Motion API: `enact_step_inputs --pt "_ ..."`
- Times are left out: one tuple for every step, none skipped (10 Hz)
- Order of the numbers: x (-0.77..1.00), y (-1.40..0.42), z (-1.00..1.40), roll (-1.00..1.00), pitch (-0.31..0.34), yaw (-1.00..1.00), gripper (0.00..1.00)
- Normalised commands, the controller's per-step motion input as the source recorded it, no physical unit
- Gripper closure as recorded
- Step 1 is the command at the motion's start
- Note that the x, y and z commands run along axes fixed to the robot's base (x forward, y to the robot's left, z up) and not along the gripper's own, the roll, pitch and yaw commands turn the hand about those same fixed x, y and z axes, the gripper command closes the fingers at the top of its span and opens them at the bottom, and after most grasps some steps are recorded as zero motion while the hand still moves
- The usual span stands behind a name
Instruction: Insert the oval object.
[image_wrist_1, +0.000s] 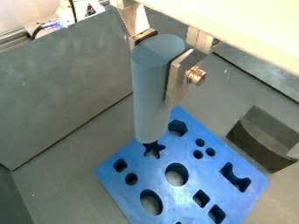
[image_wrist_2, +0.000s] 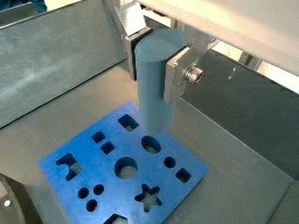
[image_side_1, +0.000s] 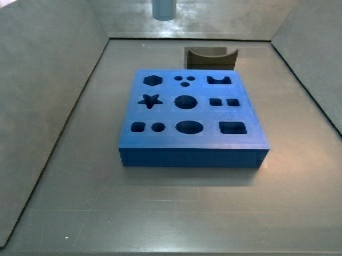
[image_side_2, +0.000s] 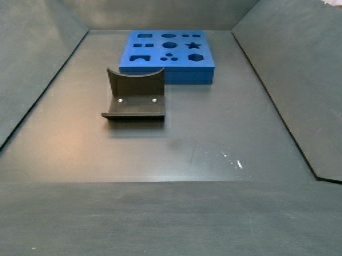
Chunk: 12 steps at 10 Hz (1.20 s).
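My gripper (image_wrist_1: 158, 57) is shut on the oval object (image_wrist_1: 149, 96), a long, smooth, pale grey-blue peg that hangs upright between the silver fingers (image_wrist_1: 181, 80). The gripper (image_wrist_2: 158, 57) and peg (image_wrist_2: 152, 92) show in both wrist views. The blue block (image_wrist_1: 187, 175) with shaped holes lies on the floor below the peg, also in the wrist view (image_wrist_2: 117, 166). The peg's lower end is in the air above the block. In a side view only the peg's lower end (image_side_1: 163, 8) shows, high above the block (image_side_1: 187, 115); the gripper is out of frame there.
A dark brown arch-shaped piece (image_side_1: 207, 58) stands on the floor just behind the block; it also shows in a side view (image_side_2: 134, 95) and a wrist view (image_wrist_1: 263, 140). Grey walls enclose the floor. The block (image_side_2: 171, 55) lies near the middle of the floor.
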Motion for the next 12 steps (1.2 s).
enact_step_inputs --pt "0.23 -0.08 -0.07 -0.04 -0.026 -0.21 1.00" --pt "0.55 -0.17 -0.61 0.07 -0.011 -0.44 1.00" --pt "0.38 -0.27 -0.92 0.21 -0.034 -0.65 1.00" --pt "0.33 -0.30 -0.91 0.21 -0.036 -0.68 1.00" --pt "0.25 -0.27 -0.89 0.19 -0.040 -0.76 1.00" --pt "0.08 -0.22 -0.84 0.14 -0.044 -0.90 1.00" --pt "0.00 -0.22 -0.55 0.11 0.000 -0.91 1.00" --pt "0.00 -0.14 -0.36 0.11 0.000 -0.95 1.00" --pt "0.00 -0.05 -0.31 0.13 0.000 -0.99 1.00" --pt "-0.06 -0.01 -0.23 0.14 0.029 -1.00 1.00" --pt "-0.04 0.00 -0.14 0.11 0.011 -1.00 1.00" --pt "-0.03 0.00 -0.12 0.10 0.003 -1.00 1.00"
